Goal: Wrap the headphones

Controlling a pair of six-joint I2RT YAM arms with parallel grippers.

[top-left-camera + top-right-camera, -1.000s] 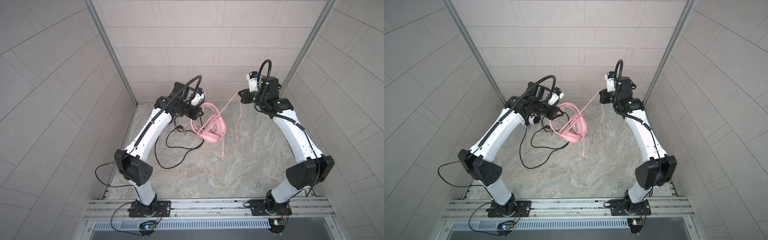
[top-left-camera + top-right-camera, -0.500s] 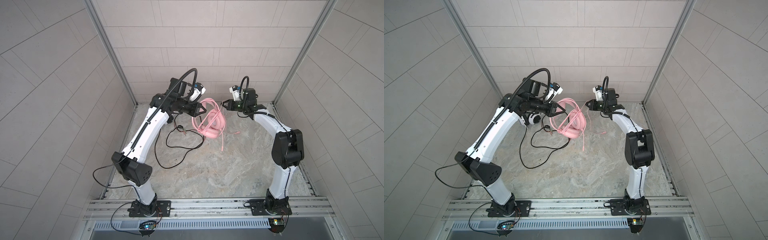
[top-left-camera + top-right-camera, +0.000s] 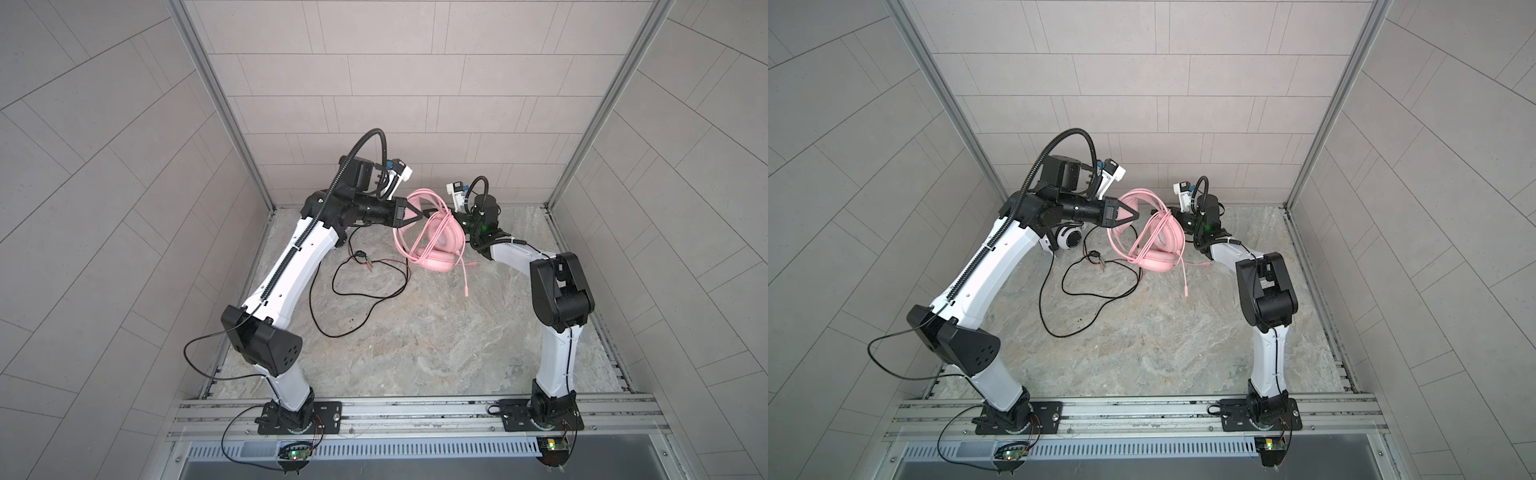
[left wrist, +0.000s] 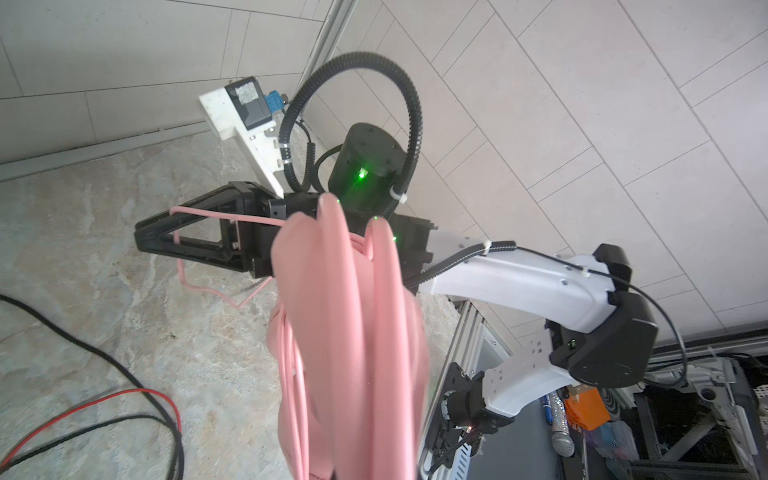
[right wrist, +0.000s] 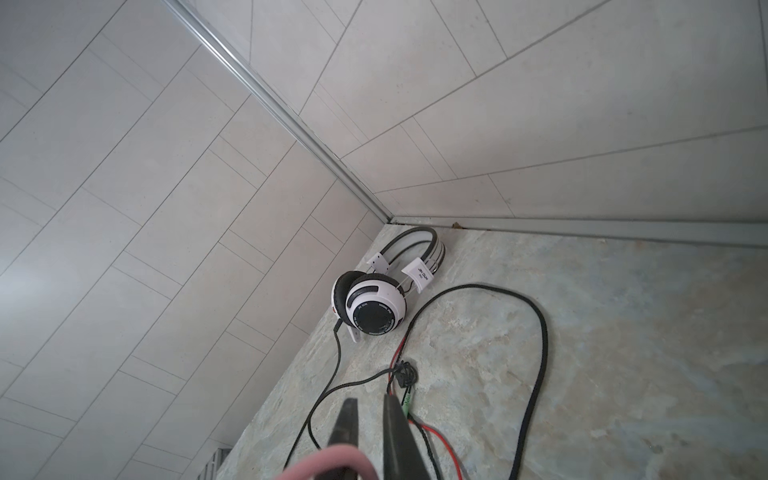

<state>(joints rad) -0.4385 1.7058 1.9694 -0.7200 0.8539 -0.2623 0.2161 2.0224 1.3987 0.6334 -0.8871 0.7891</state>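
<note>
1. The pink headset sits in the upper centre of both top views, between the two arms, with loops of its cable wound over the ear cups.
2. The left jaws are closed on its band from the left.
3. The right jaws, behind the ear cups, are parted by a narrow gap. In the left wrist view the pink cable drapes across them.
4. The white-and-black headset lies on the surface at centre left, under the left arm.

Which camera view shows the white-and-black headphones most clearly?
The right wrist view: the white-and-black headphones lie whole and uncovered on the table. In a top view only one ear cup shows beside the left arm. The left wrist view misses them.
</note>
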